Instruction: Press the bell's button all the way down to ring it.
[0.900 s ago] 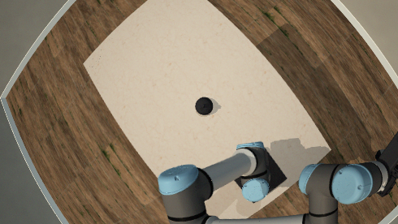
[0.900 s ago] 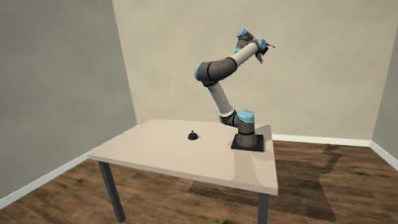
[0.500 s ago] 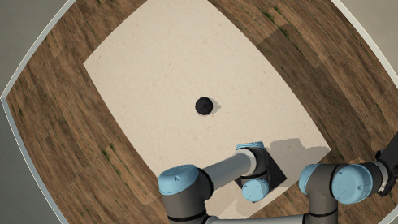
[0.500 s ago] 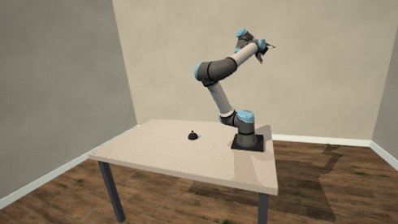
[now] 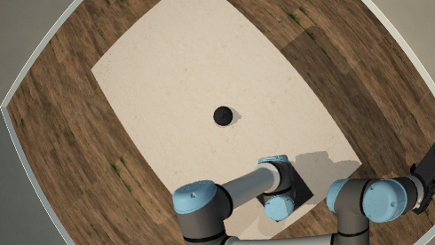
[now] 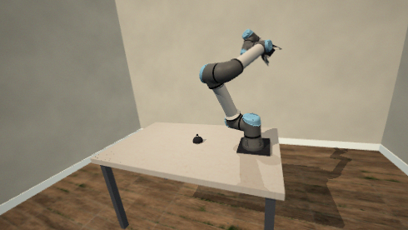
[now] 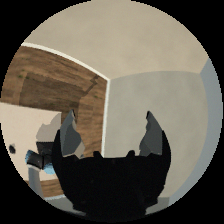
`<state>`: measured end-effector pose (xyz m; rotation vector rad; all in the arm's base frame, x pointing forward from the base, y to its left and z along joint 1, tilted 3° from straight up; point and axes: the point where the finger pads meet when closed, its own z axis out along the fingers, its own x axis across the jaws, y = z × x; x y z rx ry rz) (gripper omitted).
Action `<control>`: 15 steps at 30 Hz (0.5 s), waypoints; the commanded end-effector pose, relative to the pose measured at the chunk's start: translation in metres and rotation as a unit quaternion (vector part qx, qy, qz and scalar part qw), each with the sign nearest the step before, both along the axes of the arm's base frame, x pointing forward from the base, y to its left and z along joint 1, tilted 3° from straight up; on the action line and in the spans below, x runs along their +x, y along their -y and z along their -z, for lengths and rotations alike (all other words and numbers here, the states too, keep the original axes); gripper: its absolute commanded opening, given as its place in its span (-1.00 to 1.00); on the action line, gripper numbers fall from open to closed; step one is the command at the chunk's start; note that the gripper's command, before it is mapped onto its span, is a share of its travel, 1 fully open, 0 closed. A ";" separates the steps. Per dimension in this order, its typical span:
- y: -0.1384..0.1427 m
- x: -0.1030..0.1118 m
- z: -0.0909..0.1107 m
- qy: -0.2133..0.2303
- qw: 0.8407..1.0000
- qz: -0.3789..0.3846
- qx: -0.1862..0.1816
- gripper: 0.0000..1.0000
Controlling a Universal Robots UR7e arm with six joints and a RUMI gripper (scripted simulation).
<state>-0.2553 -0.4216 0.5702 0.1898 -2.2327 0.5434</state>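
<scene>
A small black bell (image 5: 225, 115) sits near the middle of the pale table top; it also shows in the side view (image 6: 197, 140) and as a tiny dark spot at the left edge of the wrist view (image 7: 12, 148). My gripper (image 6: 271, 51) is high in the air, far above and behind the arm's base, well away from the bell. In the wrist view its two dark fingers stand wide open with nothing between them, pointing at the wall and floor. In the overhead view only part of the gripper (image 5: 427, 177) shows at the right edge.
The arm's base (image 6: 253, 146) stands on a black plate at the table's far right side. The table (image 6: 187, 158) stands on a wooden floor with walls behind and to the left.
</scene>
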 end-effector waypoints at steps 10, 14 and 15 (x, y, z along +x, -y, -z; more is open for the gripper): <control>0.020 0.026 0.017 0.018 0.999 -0.028 0.004 1.00; 0.034 0.048 0.031 0.032 0.998 -0.050 0.007 1.00; 0.038 0.054 0.035 0.036 0.998 -0.056 0.009 1.00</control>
